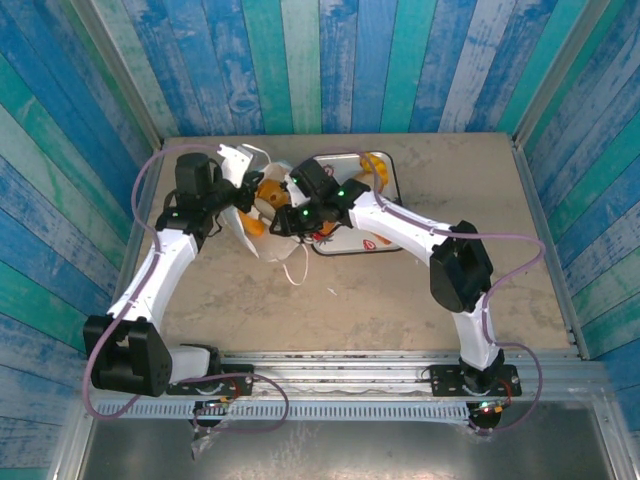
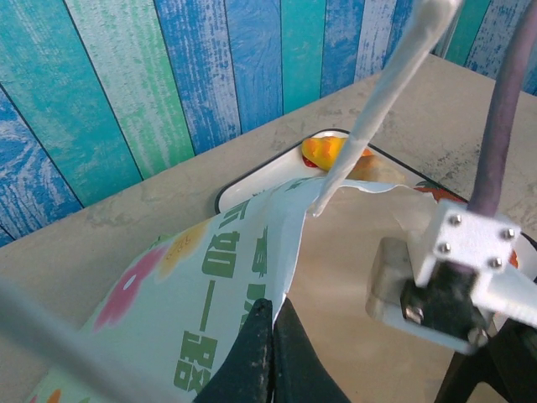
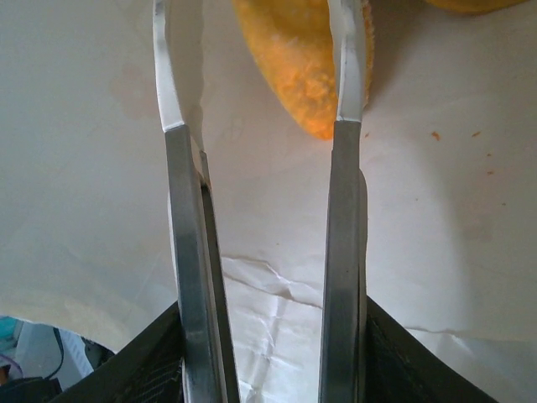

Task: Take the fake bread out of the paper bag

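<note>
You're mid-extraction. Left jaws pinch the paper bag point(image 2: 210, 285) rim, toward the counter's point(image 1: 400, 290) far-left corner. Right jaws grip the metal tongs point(image 3: 344, 252), whose tips straddle a fake bread point(image 3: 294, 67) lying inside the bag: golden-orange, rough-crusted. Next, I'd say: squeeze, then draw back gently.

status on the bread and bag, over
Left gripper shut on paper bag rim. Right gripper half open, holding metal tongs, tips inside bag, straddling a fake bread, not yet pinched. Nothing in the way.
</note>
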`<state>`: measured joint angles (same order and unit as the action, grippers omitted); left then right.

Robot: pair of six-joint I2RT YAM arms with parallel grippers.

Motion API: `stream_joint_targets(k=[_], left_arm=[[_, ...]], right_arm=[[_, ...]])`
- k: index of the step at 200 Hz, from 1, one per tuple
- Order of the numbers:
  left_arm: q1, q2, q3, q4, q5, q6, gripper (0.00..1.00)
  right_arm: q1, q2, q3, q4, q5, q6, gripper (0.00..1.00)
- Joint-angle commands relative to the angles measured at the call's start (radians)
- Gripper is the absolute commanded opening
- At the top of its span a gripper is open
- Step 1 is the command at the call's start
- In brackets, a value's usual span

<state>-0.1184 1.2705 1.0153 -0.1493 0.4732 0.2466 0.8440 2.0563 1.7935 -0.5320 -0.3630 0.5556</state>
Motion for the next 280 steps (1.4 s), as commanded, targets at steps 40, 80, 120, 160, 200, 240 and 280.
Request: stream_joint_targets(k=[40,80,120,160,200,240,280], left_arm=[[0.005,-0.001,-0.015,0.014,0.044,-0.003,0.0],[0.005,-0.009,-0.023,0.018,0.048,-0.005,0.0],[0.004,-0.008,-0.026,0.024,0.072,-0.012,0.0],[0.003,0.003,-0.017,0.026,0.096,-0.016,0.0],[0.005,-0.001,-0.012,0.024,0.105,-0.013,0.0],[0.004,-0.001,-0.014,0.032,0.123,-0.023,0.0],[0.003,0.004,-0.02,0.041,0.118,-0.029,0.0]], right_arm=[[0.022,0.013,0.068,-0.148,0.08,-0.067,0.51],[0.029,0.087,0.161,-0.208,0.09,-0.102,0.51],[0.04,0.152,0.239,-0.255,0.105,-0.127,0.51],[0.043,0.183,0.275,-0.298,0.164,-0.113,0.52],[0.042,0.214,0.322,-0.324,0.173,-0.109,0.52],[0.042,0.273,0.391,-0.326,0.101,-0.115,0.52],[0.044,0.268,0.395,-0.324,0.107,-0.121,0.26]])
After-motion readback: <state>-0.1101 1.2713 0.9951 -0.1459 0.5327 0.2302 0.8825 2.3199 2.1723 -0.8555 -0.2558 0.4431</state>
